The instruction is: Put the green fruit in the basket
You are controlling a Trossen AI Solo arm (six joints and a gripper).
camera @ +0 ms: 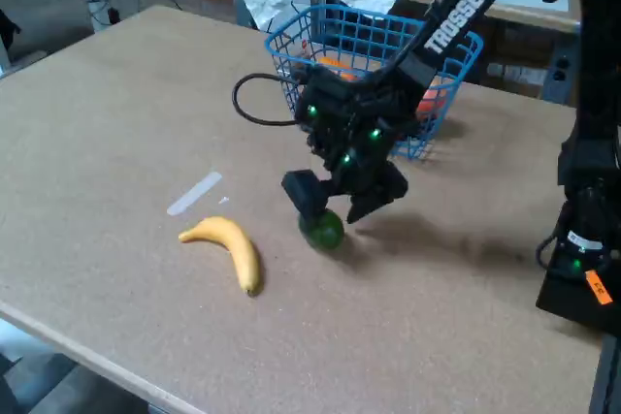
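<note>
Near the middle of the worktop [116, 104], the tool [342, 203] is lowered over the green fruit [324, 230], which sits on the board just below and between the two dark fingers. One finger stands at the fruit's upper left and the other off to its right, so the jaws look spread around the fruit rather than pressed onto it; from this fixed view I cannot tell for certain whether either finger touches it, and the fruit appears to rest on the worktop, not lifted. By that reading the task is at an early stage: the approach looks made, but the grasp seems not yet closed, and the lift, the carry and the release are all left to do. The basket [291, 41] stands behind the arm toward the far edge, well apart from the fruit, and already shows something orange inside, partly hidden by the arm's body. A yellow banana [228, 244] lies to the left of the fruit, near but clear of the tool, and a pale strip [194, 193] lies a little beyond it on the board. A black cable [254, 104] loops from the wrist toward the basket side.
</note>
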